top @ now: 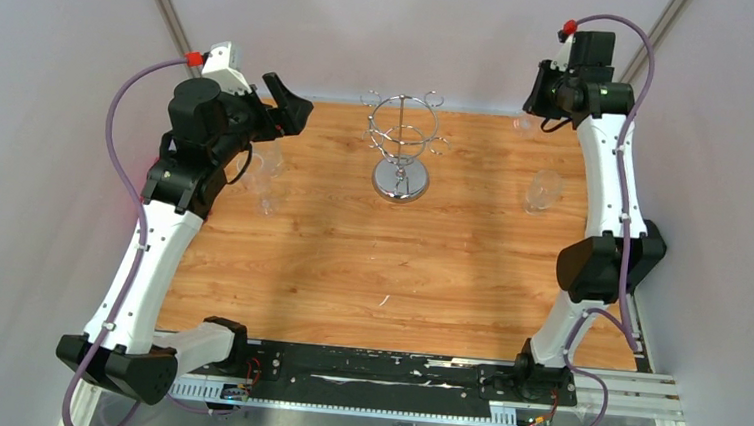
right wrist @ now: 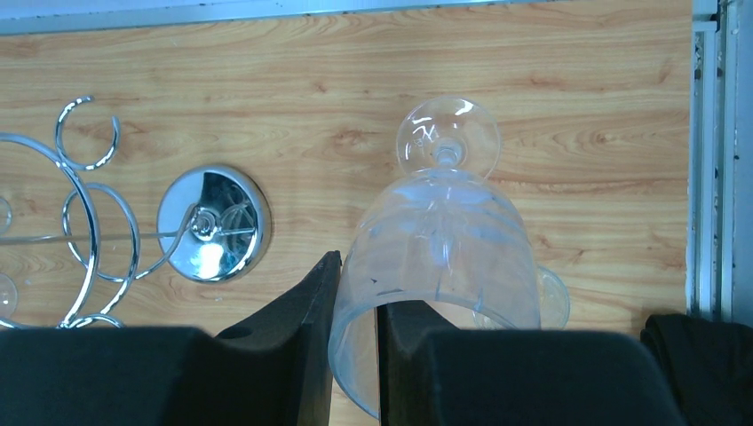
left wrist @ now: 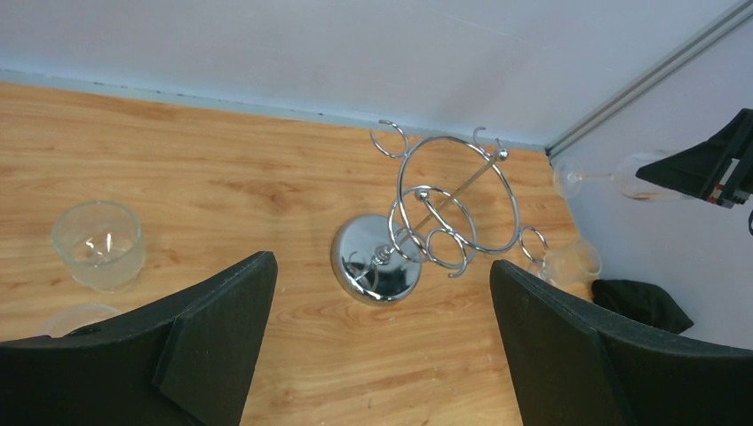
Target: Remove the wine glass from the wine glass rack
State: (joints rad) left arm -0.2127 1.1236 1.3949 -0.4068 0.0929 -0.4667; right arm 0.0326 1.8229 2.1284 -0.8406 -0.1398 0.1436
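Your right gripper (right wrist: 358,293), nearly closed, pinches the bowl wall of the wine glass (right wrist: 439,231), seemingly held on its side, well right of the wine glass rack (top: 403,147), which stands at the far middle of the table (top: 350,261). Your left gripper (left wrist: 382,264) gapes wide, holding nothing.

Wood-grain worktop (top: 349,271); pale matte walls (top: 386,23) behind and beside worktop; metal struts (top: 170,8) rising at worktop's far corners; light soft, even.

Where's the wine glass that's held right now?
Right wrist view: wine glass pinched by its rim in the right gripper, over the table's far right corner, right of the rack.
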